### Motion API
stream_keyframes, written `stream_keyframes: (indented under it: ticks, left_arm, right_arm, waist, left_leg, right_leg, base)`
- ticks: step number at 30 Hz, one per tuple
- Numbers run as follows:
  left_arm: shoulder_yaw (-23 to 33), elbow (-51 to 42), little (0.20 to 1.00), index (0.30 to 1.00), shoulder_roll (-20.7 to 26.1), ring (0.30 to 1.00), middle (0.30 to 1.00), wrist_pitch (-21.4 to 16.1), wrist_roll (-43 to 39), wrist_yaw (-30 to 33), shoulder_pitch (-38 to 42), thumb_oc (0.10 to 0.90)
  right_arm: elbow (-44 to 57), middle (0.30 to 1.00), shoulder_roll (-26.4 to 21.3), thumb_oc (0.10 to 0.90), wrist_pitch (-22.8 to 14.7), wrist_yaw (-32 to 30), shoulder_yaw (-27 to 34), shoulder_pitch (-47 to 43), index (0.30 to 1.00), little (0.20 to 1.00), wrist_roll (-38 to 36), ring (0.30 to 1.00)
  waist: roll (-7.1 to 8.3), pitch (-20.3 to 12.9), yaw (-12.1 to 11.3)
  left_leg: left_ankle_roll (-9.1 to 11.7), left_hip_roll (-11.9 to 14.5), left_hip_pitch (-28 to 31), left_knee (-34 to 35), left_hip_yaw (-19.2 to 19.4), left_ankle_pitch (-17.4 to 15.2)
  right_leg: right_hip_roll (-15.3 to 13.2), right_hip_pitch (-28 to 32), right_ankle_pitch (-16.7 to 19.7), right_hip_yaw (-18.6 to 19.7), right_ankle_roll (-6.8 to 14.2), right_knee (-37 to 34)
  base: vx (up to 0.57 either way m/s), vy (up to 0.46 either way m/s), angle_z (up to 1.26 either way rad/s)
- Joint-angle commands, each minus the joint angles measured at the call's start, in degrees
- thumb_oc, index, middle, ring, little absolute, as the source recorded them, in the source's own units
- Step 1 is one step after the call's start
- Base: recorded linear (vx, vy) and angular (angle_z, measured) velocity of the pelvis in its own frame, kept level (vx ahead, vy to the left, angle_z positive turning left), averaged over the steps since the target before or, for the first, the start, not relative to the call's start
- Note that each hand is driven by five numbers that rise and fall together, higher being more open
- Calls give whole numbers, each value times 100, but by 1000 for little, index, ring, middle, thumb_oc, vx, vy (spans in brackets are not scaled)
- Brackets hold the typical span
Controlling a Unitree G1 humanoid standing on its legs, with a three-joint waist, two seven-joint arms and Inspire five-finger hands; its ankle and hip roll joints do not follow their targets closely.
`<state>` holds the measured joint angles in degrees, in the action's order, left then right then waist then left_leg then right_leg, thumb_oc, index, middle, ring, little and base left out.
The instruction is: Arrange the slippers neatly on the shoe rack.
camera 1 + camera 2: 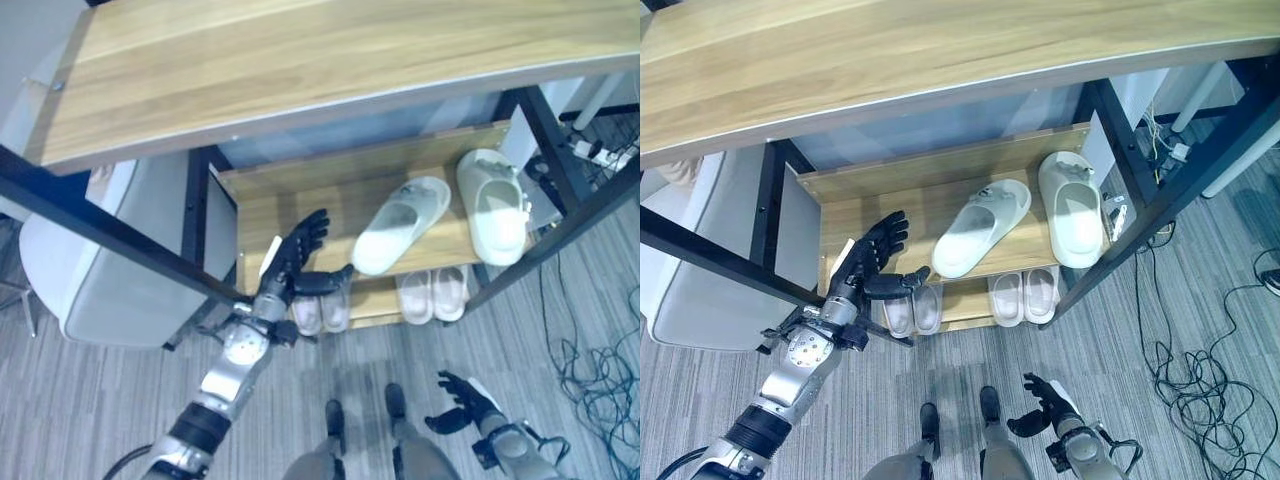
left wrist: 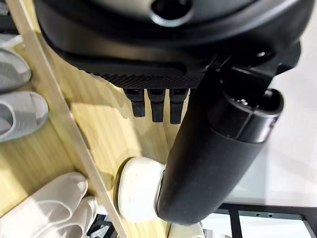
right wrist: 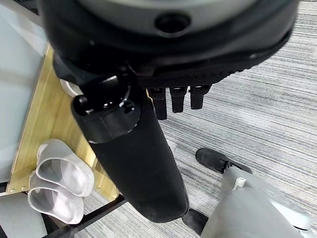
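We see a wooden shoe rack (image 1: 300, 190) with a black frame under a wide wooden table top (image 1: 300, 70). On its upper shelf lie two white slippers. The right slipper (image 1: 492, 205) lies straight, with its toe away from us. The left slipper (image 1: 400, 224) lies turned at an angle, its toe pointing to the far right. The two are near each other but apart.

On the lower shelf stand two more pairs side by side: a grey pair (image 1: 322, 308) on the left and a white pair (image 1: 432, 294) on the right.

Our left hand (image 1: 298, 262) reaches over the left part of the upper shelf, fingers straight and spread, thumb out toward the angled slipper, holding nothing. Our right hand (image 1: 462, 403) hangs low over the grey floor (image 1: 100, 400), well apart from the rack, fingers loosely bent and empty.
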<state>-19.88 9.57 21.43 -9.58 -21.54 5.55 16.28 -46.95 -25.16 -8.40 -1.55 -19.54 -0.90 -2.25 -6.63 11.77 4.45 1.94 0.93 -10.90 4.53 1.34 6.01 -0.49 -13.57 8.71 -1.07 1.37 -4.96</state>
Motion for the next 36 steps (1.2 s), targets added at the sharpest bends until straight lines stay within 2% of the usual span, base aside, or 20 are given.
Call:
stream_keyframes:
  ticks: [1,14,24,36]
  left_arm:
    - [32,-444,900,900,-159,900,900,-429,367,-92,325,800]
    - [-551,-97,900,900,-575,900,900,-323,351,-106,524,800]
    - [-952,-102,900,900,-845,900,900,-304,185,-112,841,800]
    - [-1465,231,900,900,-1356,900,900,-344,56,92,1838,800]
  right_arm:
    - [391,900,-41,800,-253,-64,-6,334,900,900,59,900]
    - [500,900,-54,800,-280,-176,-80,280,900,900,-32,900]
    - [531,900,-52,800,-272,-206,-172,219,900,900,-72,900]
    - [500,900,-120,800,-277,-255,-336,129,900,900,-157,900]
  waist:
    - [332,-540,-64]
    - [382,-342,2]
    - [351,-318,51]
    - [311,-327,205]
  left_leg:
    - [275,-6,-64,47,-22,-239]
    - [263,0,-172,47,7,-186]
    - [259,3,-151,47,47,-201]
    - [259,2,-133,47,112,-234]
  right_leg:
    - [-235,32,-547,-304,394,-1]
    - [-217,-96,-503,-234,401,18]
    - [-216,-114,-517,-212,404,19]
    - [-220,-141,-507,-180,417,27]
  base:
    - [-51,-1,1]
    - [0,0,0]
    - [0,-2,-2]
    - [0,-3,-1]
